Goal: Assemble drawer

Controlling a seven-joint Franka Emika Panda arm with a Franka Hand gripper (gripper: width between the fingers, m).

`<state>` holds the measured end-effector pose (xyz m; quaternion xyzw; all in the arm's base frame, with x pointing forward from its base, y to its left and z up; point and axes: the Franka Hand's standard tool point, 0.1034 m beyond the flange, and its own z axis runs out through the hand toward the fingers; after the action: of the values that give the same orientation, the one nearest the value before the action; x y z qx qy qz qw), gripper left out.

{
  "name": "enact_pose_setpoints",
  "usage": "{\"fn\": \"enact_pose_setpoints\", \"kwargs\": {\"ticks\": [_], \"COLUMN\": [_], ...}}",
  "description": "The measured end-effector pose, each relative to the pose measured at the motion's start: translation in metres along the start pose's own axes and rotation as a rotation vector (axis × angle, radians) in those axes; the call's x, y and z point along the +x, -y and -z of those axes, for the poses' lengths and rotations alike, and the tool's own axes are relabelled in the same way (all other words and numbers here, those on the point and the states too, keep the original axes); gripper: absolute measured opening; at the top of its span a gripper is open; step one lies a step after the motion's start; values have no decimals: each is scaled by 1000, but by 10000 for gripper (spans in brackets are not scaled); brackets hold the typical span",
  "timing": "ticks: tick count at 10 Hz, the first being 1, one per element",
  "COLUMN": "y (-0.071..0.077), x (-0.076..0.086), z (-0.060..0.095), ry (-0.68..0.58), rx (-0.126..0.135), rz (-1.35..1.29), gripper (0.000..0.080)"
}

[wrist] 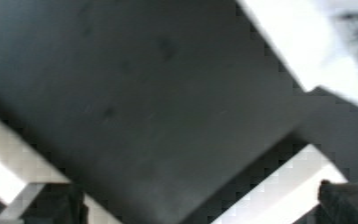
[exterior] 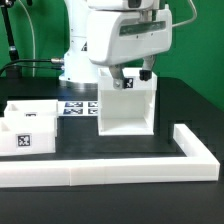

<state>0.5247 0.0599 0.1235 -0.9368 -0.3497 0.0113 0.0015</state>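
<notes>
Exterior cam looks across the table from above its near edge, wrist cam's blurry-close over the same black top.

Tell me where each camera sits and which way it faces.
Exterior view: off the arm, looking slightly down over the wall at the shell, trays and marker board; shows the arm and the pincer at the shell's top.
Wrist view: on the wrist, looking along the pincer at the black table; blurred; only two dark fingertips show, set apart.
Shared: pincer and table; the wrist view's white patch may be the shell, too blurred to tell.
</notes>
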Motion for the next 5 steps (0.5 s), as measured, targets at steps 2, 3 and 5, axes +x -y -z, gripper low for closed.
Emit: {"fn": "enact_pose_setpoints", "kwargs": {"ticks": [2, 3, 5], "y": [10, 10, 10], "x": [2, 0, 0], "z": [6, 4, 4], "ry": [-1, 1, 2], "rx": [-5, -3, -2], "rz": [-59, -59, -59], "gripper": [650, 650, 650]}}
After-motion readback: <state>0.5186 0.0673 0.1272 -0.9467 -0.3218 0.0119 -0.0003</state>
